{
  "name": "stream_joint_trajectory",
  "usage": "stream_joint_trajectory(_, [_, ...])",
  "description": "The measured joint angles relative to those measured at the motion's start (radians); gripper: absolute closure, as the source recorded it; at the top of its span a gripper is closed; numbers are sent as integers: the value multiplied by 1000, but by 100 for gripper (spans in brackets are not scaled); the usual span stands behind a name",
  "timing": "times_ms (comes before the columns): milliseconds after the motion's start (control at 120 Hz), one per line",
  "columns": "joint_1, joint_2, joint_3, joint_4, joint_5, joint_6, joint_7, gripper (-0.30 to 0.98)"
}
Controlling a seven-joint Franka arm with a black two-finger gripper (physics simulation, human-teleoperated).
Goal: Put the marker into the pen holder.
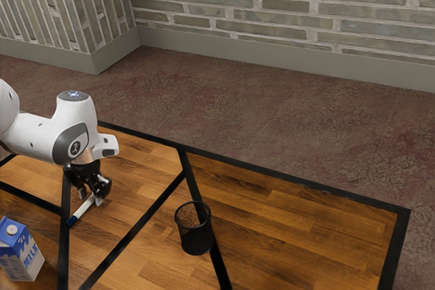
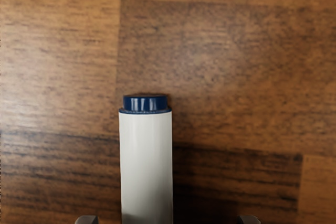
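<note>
Exterior view: pen holder (image 1: 196,237), black mesh, round, upright on the table (image 1: 299,219), mouth up, beside and partly over one of the black bands inlaid in the wood. Milk carton (image 1: 22,255), white and blue, upright near the exterior view's lower left corner; it stands aside from the line between marker and holder. A diagonal black band (image 1: 132,231) crosses the wood between those two. Brick wall (image 1: 272,5) and patterned floor (image 1: 238,113) beyond the table. Gripper (image 1: 91,199) low over the table, pointing down at one end of the marker (image 1: 82,209), fingers spread. Marker lies on the wood, well apart from the holder: white barrel, dark blue cap on the end away from the hand, that end by a black band.

Wrist view: wood grain in light and dark strips under the hand. Gripper (image 2: 167,220) wide open, nothing held; a gap shows on each side of the marker, the narrower one toward one fingertip. Barrel plain white and smooth; the end seen here carries a short dark blue plug with a thin blue rim.
</note>
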Motion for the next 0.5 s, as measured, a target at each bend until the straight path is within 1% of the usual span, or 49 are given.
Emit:
stream_joint_trajectory(108, [0,2,0,7,-8,-8,2,50])
stream_joint_trajectory(192, [0,11,0,14,-10,-12,4,54])
stream_joint_trajectory(342, [1,15,0,16,-14,-16,6,59])
stream_joint_trajectory(500, [3,18,0,17,-16,-18,8,61])
